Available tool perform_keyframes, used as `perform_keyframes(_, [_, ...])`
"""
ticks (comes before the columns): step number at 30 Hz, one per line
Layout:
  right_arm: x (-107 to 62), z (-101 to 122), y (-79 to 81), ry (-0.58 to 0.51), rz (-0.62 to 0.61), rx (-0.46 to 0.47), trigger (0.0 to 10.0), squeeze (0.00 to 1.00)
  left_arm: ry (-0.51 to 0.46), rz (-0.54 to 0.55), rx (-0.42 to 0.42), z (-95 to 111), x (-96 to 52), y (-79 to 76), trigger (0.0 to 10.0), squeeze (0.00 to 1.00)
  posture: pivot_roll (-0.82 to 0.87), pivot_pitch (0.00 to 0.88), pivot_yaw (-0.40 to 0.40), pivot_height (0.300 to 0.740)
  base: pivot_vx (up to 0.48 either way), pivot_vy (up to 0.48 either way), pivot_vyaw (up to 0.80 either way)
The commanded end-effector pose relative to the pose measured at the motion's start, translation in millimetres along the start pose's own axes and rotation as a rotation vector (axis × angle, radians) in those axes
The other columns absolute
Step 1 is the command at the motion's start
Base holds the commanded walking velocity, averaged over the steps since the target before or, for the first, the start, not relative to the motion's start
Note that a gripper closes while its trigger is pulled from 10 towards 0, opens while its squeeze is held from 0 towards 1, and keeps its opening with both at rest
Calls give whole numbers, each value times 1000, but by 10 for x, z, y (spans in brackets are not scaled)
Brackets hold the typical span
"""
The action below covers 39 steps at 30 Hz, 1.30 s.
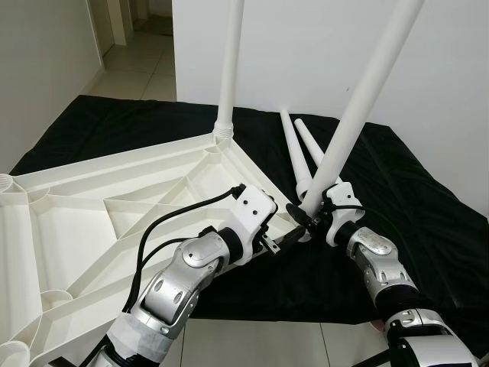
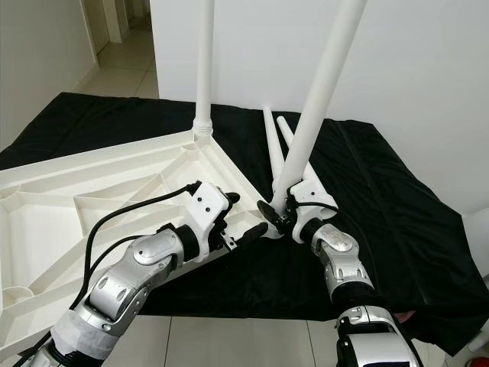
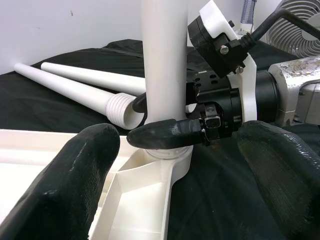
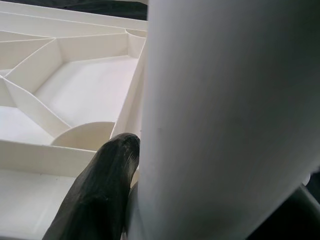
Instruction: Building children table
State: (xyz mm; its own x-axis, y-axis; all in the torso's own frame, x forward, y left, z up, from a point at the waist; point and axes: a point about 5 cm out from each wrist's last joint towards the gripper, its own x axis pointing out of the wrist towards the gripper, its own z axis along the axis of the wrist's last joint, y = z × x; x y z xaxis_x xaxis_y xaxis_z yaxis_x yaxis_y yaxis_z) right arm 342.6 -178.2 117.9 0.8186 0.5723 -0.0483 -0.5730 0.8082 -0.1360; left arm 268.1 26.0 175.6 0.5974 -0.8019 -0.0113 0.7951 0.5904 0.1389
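Gripping smooth tapered leg (image 1: 359, 107), right gripper (image 1: 304, 214)

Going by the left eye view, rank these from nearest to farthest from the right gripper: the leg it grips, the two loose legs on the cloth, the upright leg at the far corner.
1. gripped leg, in the right gripper.
2. loose legs, just behind on the black cloth.
3. upright leg, far corner of the tabletop, toward the left.

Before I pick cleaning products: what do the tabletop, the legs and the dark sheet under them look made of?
Upturned tabletop: seemingly moulded white plastic, given its thin ribs and soft sheen. Leg in the right gripper: same smooth white plastic look; a loose leg shows moulded screw threads. Sheet: black fabric, matte, wrinkled.
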Motion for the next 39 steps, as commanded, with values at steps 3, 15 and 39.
perform_keyframes(3, [-34, -70, -16, 29, -4, 22, 10000, 0, 6, -65, 2, 15, 23, -53, 10000, 0, -8, 0, -76, 740, 0, 0, 0])
perform_keyframes(15, [-76, -186, 22, 72, -278, 87, 10000, 0, -2, -63, -10, 20, 53, -80, 10000, 0, -46, 0, -87, 740, 0, 0, 0])
perform_keyframes(39, [-73, -35, 696, 70, -693, 262, 10000, 0, -7, -26, -25, 28, 49, -27, 10000, 0, -54, 0, -103, 740, 0, 0, 0])
